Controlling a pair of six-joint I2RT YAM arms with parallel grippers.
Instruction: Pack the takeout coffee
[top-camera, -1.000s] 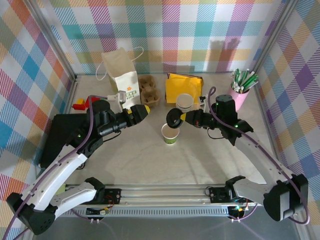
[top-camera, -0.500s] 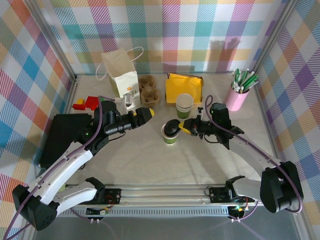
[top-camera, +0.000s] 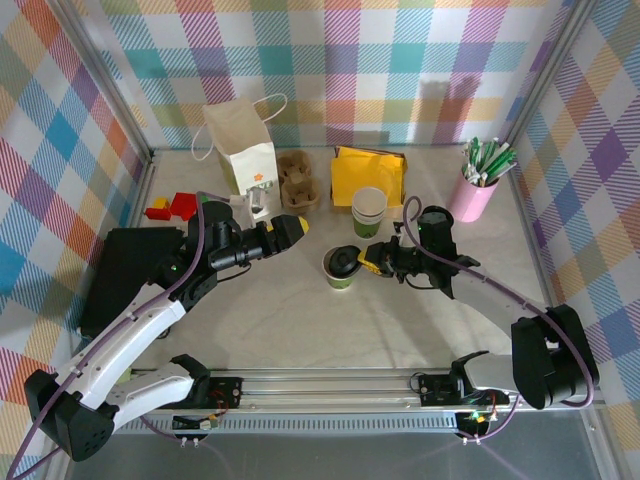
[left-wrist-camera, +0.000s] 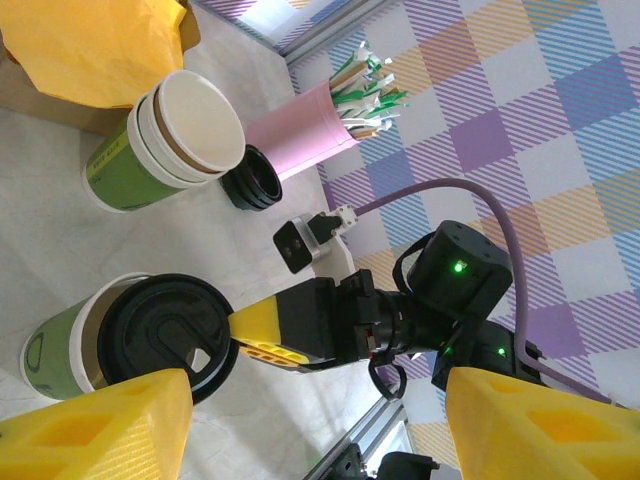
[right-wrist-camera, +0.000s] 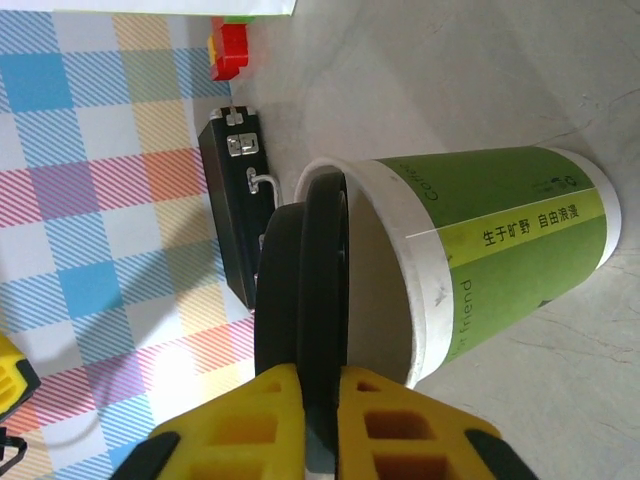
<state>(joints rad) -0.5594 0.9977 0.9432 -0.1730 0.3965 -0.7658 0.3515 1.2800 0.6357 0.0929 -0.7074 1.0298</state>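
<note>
The takeout coffee (top-camera: 341, 272) stands mid-table, a cream and green paper cup (right-wrist-camera: 500, 250) with its black lid (right-wrist-camera: 303, 290) resting tilted on the rim, one side lifted. My right gripper (top-camera: 364, 259) reaches in from the right and is shut on the lid's edge, its yellow fingers (right-wrist-camera: 380, 415) pinching the rim on both sides. In the left wrist view the lid (left-wrist-camera: 165, 335) covers the cup (left-wrist-camera: 55, 350), with the right gripper (left-wrist-camera: 250, 340) on it. My left gripper (top-camera: 288, 227) hovers open up and to the left of the cup, holding nothing.
At the back stand a paper bag (top-camera: 243, 150), a brown cup carrier (top-camera: 298, 178), yellow napkins (top-camera: 368, 172) and a stack of lidless cups (top-camera: 369, 210). A pink cup of sticks (top-camera: 478, 188) is at the right. A black case (top-camera: 125, 275) and red blocks (top-camera: 172, 207) lie left.
My right gripper has come down, bringing the black lid from above the cup onto its rim. The left gripper swung a little right, then stayed still.
</note>
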